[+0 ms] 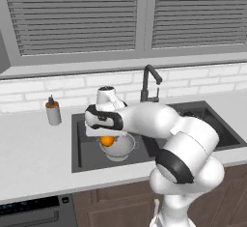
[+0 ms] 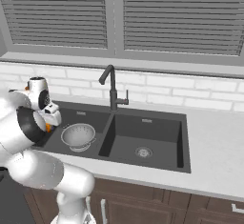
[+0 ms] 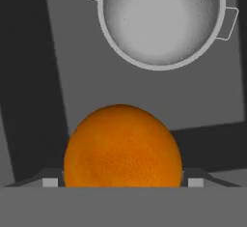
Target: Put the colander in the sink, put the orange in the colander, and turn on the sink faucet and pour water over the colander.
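The gripper pinches the orange between its two fingers, whose tips show at either side of the fruit at the bottom of the hand view. In the left base view the orange hangs under the hand, above the left basin of the sink and near the colander's left rim. From the right base view just a sliver of the orange peeks out beside the arm's wrist.

The colander stands upright on the floor of the left basin, toward that basin's right side (its bowl holds nothing). The hand view looks down into the colander, with a handle at each side and the dark basin floor around it; the orange is apart from it, not inside.

The faucet rises at the back edge of the sink, behind the divider between the two basins. A soap bottle stands on the counter left of the sink, near the back wall.
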Robot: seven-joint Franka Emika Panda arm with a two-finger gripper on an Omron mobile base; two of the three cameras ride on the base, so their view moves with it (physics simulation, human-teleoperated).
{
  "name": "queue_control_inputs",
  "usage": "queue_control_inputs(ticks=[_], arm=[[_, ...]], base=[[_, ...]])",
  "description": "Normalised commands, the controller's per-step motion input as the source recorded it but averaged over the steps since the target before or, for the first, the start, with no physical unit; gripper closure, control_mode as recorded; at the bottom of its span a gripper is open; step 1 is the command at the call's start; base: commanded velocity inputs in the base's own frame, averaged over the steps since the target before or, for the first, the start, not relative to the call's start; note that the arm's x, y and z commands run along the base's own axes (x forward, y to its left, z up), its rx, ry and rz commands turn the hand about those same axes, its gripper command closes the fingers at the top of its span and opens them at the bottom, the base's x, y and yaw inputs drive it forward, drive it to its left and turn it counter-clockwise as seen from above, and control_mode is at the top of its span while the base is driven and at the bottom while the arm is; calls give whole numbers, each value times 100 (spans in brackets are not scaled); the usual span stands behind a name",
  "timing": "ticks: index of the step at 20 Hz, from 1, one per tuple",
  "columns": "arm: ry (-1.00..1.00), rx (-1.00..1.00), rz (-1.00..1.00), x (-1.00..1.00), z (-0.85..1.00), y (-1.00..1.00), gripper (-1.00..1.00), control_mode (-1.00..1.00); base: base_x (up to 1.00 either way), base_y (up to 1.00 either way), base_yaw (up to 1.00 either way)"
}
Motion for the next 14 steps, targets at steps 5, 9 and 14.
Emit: queue_control_inputs(ticks=[5,9,14], arm=[[34,-5,-11,51,10,-31,100,-100],[21,-4,-3,29,0,-15,100,-100],[0,-2,0,15,-21,-9,100,-100]], base=[[0,0,0],[0,0,0],[0,0,0]])
